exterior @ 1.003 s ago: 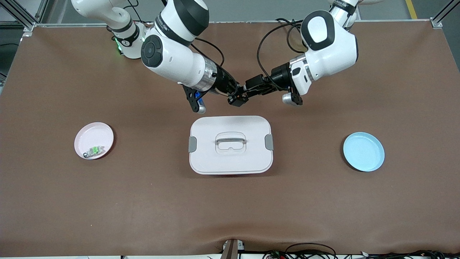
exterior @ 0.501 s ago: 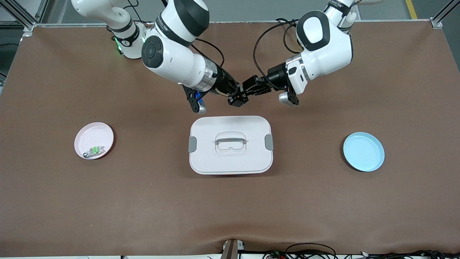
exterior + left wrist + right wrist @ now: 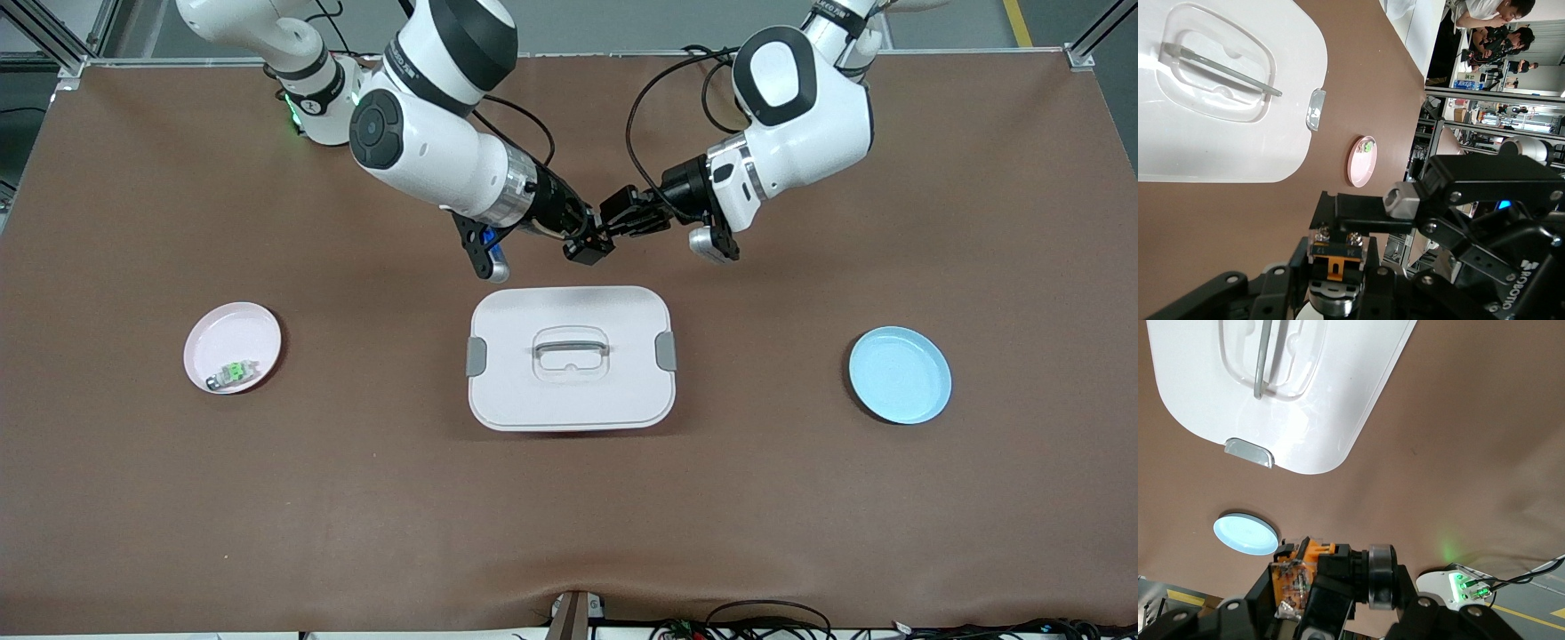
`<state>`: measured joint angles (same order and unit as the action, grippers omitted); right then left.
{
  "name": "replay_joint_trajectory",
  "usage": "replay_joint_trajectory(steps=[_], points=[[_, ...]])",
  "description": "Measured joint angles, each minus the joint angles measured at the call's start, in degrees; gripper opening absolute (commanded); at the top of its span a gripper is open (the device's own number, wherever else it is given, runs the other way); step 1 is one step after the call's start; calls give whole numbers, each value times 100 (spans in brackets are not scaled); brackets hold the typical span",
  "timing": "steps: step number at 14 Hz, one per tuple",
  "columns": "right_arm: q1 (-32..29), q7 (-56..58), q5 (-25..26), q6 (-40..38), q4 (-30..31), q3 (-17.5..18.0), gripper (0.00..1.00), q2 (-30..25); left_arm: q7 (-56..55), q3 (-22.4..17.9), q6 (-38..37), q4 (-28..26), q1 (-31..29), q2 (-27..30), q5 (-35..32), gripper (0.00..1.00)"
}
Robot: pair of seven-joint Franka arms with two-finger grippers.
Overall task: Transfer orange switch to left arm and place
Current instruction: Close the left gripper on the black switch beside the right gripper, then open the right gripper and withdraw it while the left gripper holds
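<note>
Front view: the two grippers meet in the air over the table, just past the box's (image 3: 570, 357) edge that faces the robots' bases. The right gripper (image 3: 589, 247) and left gripper (image 3: 620, 222) touch tip to tip, the switch hidden between them. The box sits mid-table, lid on. A pink plate (image 3: 233, 346) with a green-topped part (image 3: 234, 372) lies toward the right arm's end, a blue plate (image 3: 899, 374) toward the left arm's end.

Left wrist view: the left gripper (image 3: 1336, 267) is closed on the switch (image 3: 1333, 259), orange face showing between its fingers (image 3: 1298, 257); the right gripper (image 3: 1405, 203) reaches in and meets it. The box (image 3: 1218, 93) and pink plate (image 3: 1362, 162) lie below.

Right wrist view: the right gripper (image 3: 1313, 580) is clamped on the switch (image 3: 1295, 573), orange body showing at its fingers (image 3: 1331, 587). The box (image 3: 1281, 383) and blue plate (image 3: 1245, 533) lie below.
</note>
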<state>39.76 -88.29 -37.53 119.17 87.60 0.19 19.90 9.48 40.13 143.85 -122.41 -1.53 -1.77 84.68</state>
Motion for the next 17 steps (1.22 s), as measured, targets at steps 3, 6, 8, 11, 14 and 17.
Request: replay_joint_trajectory(steps=[3,6,8,11,14,17], points=[[0,0,1,10,-7,-1,100,0,1,0,18,2,-4,-4,0,0],[0,1,7,10,-21,-1,100,0,1,-1,64,2,-13,-21,0,0],[0,1,8,10,-79,-15,100,0,1,-1,74,2,-18,-27,0,0],[-7,13,27,-19,-149,-66,100,0,1,-3,83,2,-30,-28,0,0],[-30,265,191,-248,-207,-100,100,-6,1,-4,89,2,-45,-42,0,0],[-55,494,295,-425,-271,-124,100,-31,1,-4,89,2,-47,-73,0,0]])
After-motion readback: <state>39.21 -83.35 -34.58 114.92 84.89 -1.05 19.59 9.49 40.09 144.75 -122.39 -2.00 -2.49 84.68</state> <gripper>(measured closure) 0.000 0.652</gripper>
